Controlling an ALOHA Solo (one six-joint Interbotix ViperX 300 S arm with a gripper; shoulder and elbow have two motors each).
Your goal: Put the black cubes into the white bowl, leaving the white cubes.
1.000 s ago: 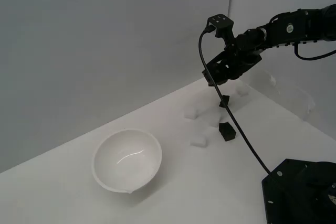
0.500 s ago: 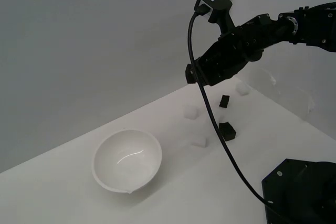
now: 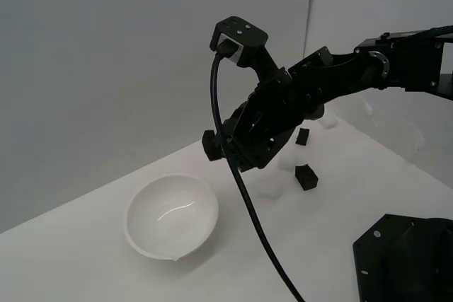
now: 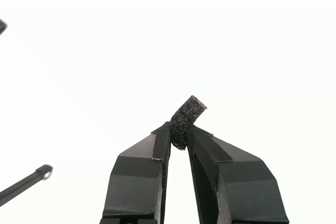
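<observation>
In the wrist view my gripper [image 4: 178, 136] is shut on one black cube [image 4: 187, 118], which sticks out tilted between the fingertips. In the exterior view the gripper [image 3: 211, 145] hangs in the air just to the exterior view's right of the white bowl [image 3: 172, 214], above its far rim; the held cube cannot be made out against the black arm there. Two more black cubes [image 3: 303, 136] [image 3: 306, 176] lie on the white surface behind the arm. A white cube [image 3: 271, 189] shows faintly below the arm, another [image 3: 326, 121] at the back. The bowl looks empty.
The arm's black cable [image 3: 248, 203] loops down in front of the table. A black robot base [image 3: 407, 259] fills the lower corner on the exterior view's right. A grey wall stands behind the white surface [image 3: 85, 266].
The arm has swung from above the cube cluster toward the exterior view's left, ending beside the bowl. The two black cubes on the surface have stayed put.
</observation>
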